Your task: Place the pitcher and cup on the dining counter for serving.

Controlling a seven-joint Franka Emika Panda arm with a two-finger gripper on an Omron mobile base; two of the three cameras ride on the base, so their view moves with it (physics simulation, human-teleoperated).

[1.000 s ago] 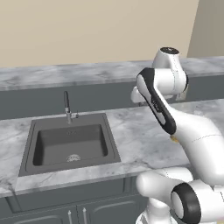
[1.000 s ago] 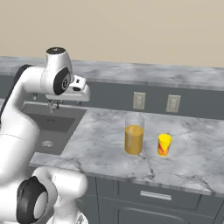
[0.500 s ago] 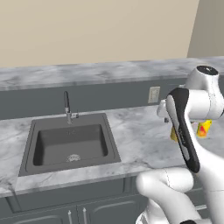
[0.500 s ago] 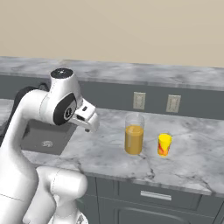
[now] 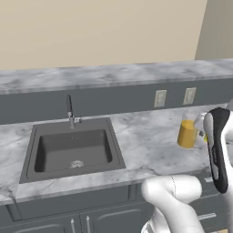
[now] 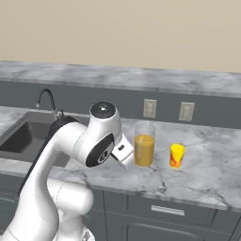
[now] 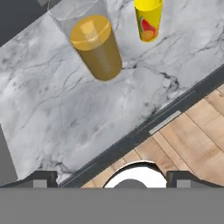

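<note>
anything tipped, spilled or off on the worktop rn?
Nothing stands out. The pitcher stands upright on the lower worktop, its liquid level, no spill around it. The cup stands upright beside it, apart from it. Neither is on the dining counter yet. The gripper is open, short of both.

You get flat, even rendered light in all three views, bright with no glare and no hot spots. The wall [image 6: 117, 33] is a smooth beige without gradients. Shadows are faint: none shows under the pitcher [image 7: 96, 48] or the cup [image 7: 148, 19] on the worktop [image 7: 65, 113]. The sink [image 5: 73, 148] basin reads darker than its rim. Edges look slightly soft and low in resolution. You see no lens distortion; straight lines stay straight.
</note>
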